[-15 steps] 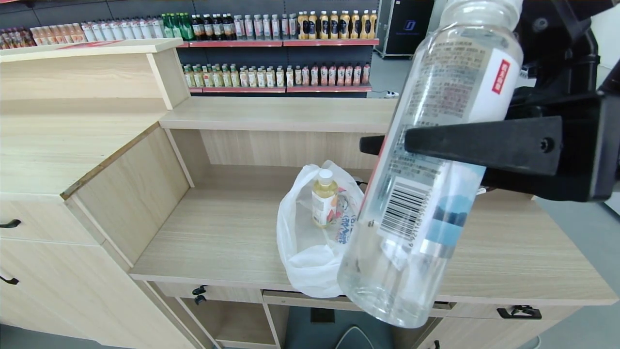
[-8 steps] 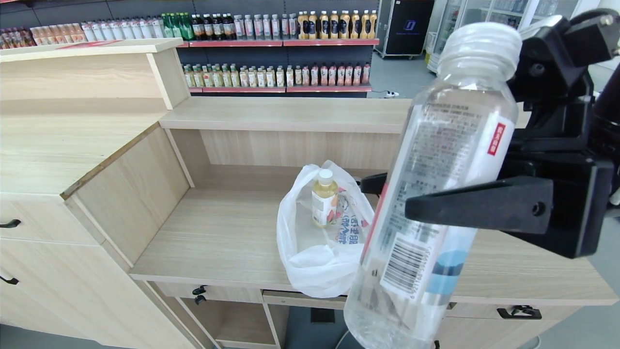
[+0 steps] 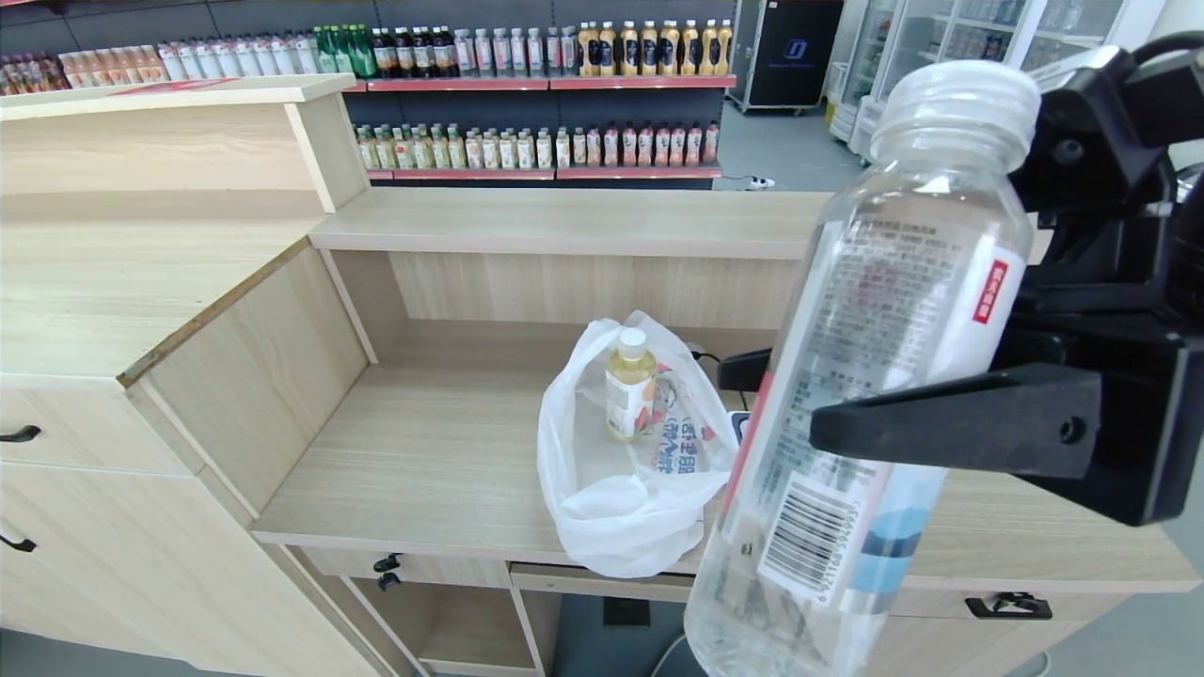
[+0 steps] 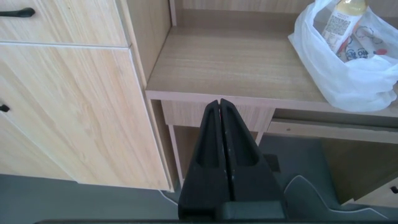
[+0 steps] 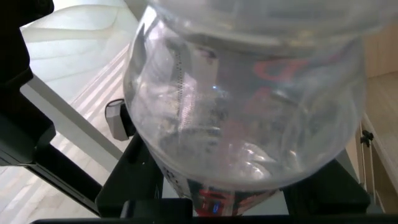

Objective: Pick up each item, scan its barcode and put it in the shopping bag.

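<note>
right tool (image 3: 769,400): clamped on clear bottle (image 3: 875,376), in air right of shopping bag (image 3: 602,498)
left tool (image 4: 219,104): pinched together, empty, low left of shopping bag
shopping bag: on desk (image 3: 423,451), yellow drink bottle (image 3: 628,385) inside

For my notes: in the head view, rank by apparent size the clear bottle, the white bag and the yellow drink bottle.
Clear bottle, though nearness to the camera inflates it.
White bag.
Yellow drink bottle.
</note>
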Controlling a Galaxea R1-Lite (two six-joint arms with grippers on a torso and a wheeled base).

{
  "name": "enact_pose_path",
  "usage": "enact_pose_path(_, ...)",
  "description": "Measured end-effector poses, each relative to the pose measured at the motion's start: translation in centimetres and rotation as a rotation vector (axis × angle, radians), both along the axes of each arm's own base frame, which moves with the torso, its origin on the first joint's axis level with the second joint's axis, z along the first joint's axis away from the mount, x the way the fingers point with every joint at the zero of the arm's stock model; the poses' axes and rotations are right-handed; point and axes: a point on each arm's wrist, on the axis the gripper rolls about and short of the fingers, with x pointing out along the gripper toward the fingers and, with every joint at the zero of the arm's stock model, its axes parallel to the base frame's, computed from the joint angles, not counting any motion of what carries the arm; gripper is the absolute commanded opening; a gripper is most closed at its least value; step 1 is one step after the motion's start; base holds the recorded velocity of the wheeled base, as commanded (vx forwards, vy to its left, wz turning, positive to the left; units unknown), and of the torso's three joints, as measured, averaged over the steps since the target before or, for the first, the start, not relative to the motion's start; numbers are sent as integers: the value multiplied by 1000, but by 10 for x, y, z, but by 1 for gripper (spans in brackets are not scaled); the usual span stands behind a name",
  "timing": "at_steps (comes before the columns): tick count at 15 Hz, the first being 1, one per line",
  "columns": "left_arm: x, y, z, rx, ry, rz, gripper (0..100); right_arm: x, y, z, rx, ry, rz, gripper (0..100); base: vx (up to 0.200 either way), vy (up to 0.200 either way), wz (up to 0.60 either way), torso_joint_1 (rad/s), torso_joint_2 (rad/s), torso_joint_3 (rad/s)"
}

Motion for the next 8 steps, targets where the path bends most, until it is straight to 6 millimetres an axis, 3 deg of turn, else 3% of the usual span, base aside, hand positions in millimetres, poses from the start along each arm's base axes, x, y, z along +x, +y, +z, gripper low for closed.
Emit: enact_pose_path(8, 0, 0, 0, 0, 0, 0, 0, -1, -12, 5, 18, -67, -36, 0, 0, 0, 0, 0, 0, 0)
